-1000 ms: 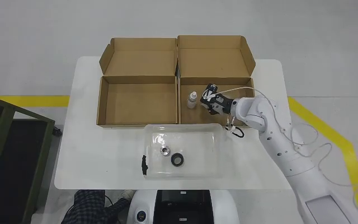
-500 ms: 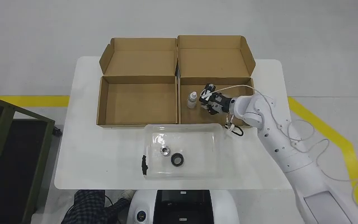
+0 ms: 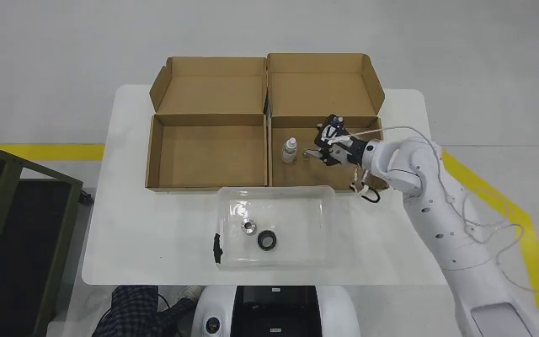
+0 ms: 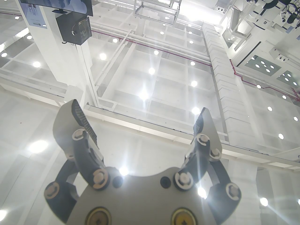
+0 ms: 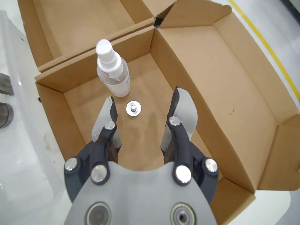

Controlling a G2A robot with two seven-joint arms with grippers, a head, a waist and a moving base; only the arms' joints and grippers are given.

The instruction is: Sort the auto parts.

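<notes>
My right gripper (image 5: 144, 97) hangs open over the right cardboard box (image 5: 234, 71), with nothing between its fingers. Just below its tips a small round metal part (image 5: 133, 108) lies flat on the box floor. A clear spray bottle (image 5: 113, 71) with a white cap stands upright right beside that part. In the top view the right gripper (image 3: 326, 143) sits a little right of the bottle (image 3: 289, 150) and the metal part (image 3: 310, 154). The left gripper (image 4: 140, 115) is open and points up at the ceiling.
A second open cardboard box (image 3: 206, 152) sits left of the right box (image 3: 354, 105). In front of both stands a clear plastic tray (image 3: 320, 253) holding a metal ring (image 3: 248, 227) and a black ring (image 3: 268, 240). A black piece (image 3: 216, 246) lies at its left rim.
The right gripper has moved up, away from the bottle. The small metal part now lies uncovered on the box floor.
</notes>
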